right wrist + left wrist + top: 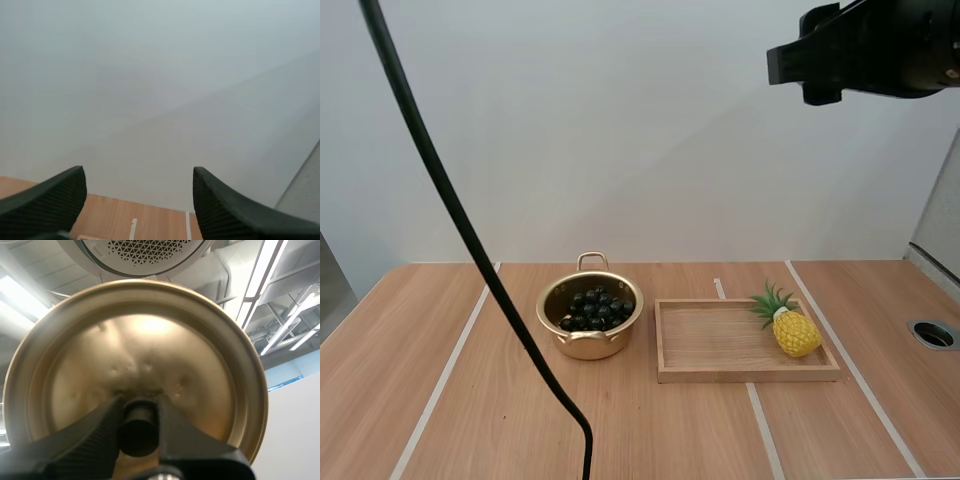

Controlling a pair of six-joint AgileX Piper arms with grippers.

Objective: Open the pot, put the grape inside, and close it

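Observation:
The gold pot [590,318] stands uncovered on the table, left of centre, with the dark bunch of grapes [597,309] inside it. My left gripper [139,404] is shut on the black knob [137,432] of the gold lid [135,350] and holds the lid raised, its top face toward the camera. In the right wrist view my right gripper [137,172] is open with nothing between its fingers, pointing at the white wall above the table's far edge. My right arm [865,48] hangs high at the upper right in the high view.
Right of the pot lies a wooden tray [720,374] with a yellow toy pineapple [790,327] at its right end. A round hole [933,333] sits in the table near the right edge. Pale tape lines run across the wood.

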